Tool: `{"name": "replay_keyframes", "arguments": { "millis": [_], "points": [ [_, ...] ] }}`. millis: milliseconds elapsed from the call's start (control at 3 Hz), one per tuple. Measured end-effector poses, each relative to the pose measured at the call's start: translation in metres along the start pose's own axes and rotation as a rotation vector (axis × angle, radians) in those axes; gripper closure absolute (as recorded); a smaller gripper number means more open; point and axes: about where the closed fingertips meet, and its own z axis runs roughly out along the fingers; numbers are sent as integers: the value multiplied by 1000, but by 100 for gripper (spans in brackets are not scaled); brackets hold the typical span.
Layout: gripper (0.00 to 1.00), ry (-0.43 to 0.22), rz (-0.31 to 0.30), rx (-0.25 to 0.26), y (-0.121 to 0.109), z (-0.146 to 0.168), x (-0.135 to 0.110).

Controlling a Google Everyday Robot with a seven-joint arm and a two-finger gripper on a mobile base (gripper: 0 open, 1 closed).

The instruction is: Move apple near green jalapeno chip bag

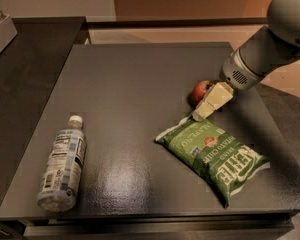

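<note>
The small red apple (199, 90) sits on the dark table at the right, just behind the upper left corner of the green jalapeno chip bag (213, 154). The bag lies flat with white "KETTLE" lettering. My gripper (204, 109), cream-coloured, reaches in from the upper right. It lies against the apple's right front side and hides part of it. Its tip is just above the bag's top corner.
A clear plastic water bottle (62, 164) with a white cap lies on its side at the front left. The dark table (130, 89) has a lower dark counter (25, 74) to the left. A grey bin corner (0, 31) shows at the far left.
</note>
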Motion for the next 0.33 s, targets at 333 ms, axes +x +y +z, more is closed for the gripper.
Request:
{"name": "replay_keyframes", "arguments": {
  "millis": [333],
  "points": [
    [0, 0, 0, 0, 0, 0, 0]
  ]
}}
